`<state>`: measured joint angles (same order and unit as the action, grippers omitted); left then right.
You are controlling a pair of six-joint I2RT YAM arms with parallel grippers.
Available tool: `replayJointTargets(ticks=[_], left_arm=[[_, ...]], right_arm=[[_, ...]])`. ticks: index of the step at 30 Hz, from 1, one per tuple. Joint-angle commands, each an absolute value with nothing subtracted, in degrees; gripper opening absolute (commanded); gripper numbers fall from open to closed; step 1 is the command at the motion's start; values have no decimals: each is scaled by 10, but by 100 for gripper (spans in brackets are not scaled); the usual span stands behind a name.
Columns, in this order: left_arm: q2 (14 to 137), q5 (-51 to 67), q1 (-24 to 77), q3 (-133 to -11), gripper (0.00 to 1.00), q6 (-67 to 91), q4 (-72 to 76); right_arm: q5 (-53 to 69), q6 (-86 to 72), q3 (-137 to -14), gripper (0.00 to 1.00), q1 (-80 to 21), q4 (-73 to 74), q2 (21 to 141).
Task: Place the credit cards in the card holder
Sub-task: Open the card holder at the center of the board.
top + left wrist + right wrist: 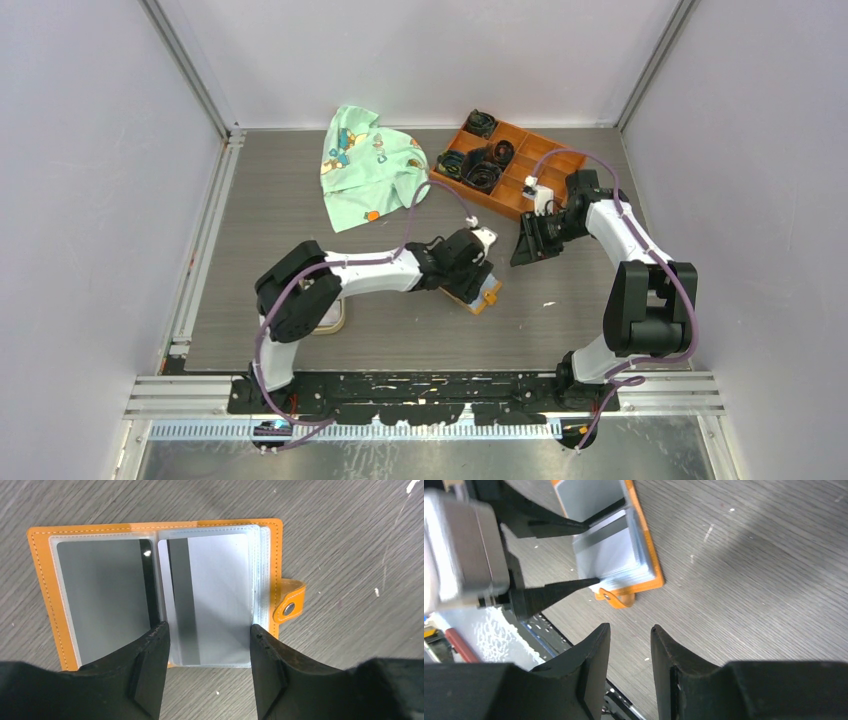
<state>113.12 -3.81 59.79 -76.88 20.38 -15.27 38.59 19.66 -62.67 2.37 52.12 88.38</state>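
Left wrist view: the orange card holder (42, 580) lies open and flat on the grey tabletop (350, 530), its snap tab (289, 602) sticking out at 3 o'clock. The left pincer (206, 642) reaches in from 6 o'clock and appears to pinch a pale credit card (215, 590) with a dark stripe by its two long edges, one finger touching each side. That card lies over the right-hand stack of clear pockets, its near end about level with the holder's 6 o'clock edge; how deep it sits in a pocket cannot be told. A grey card (100, 595) fills the left-hand pocket. The right pincer (629, 630), at 2 o'clock of the holder in the top view, hovers over bare tabletop with its jaws partly apart and nothing between them. To do this step well, it is probably best to keep the card flat and square to the pocket mouth, push straight towards 12 o'clock, and loosen only once it is seated. A tilt could catch the plastic lip or shove the unheld holder along.
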Motion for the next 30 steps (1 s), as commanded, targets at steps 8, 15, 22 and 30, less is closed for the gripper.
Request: replayJointTargets(ticks=[8,15,22,30], left_arm=[[1044,127,510,-626,34,370,64],[1044,182,482,-559,31,453,176],[1048,209,462,-496,28,525,287],[1050,214,453,-476,27,542,322]], right_arm=[[541,125,-602,39,1,462,921],[547,-61,-548,41,-59,272,915],[485,-234,-508,43,-92,92,943],[461,-226,-519,45,-109,113,966]])
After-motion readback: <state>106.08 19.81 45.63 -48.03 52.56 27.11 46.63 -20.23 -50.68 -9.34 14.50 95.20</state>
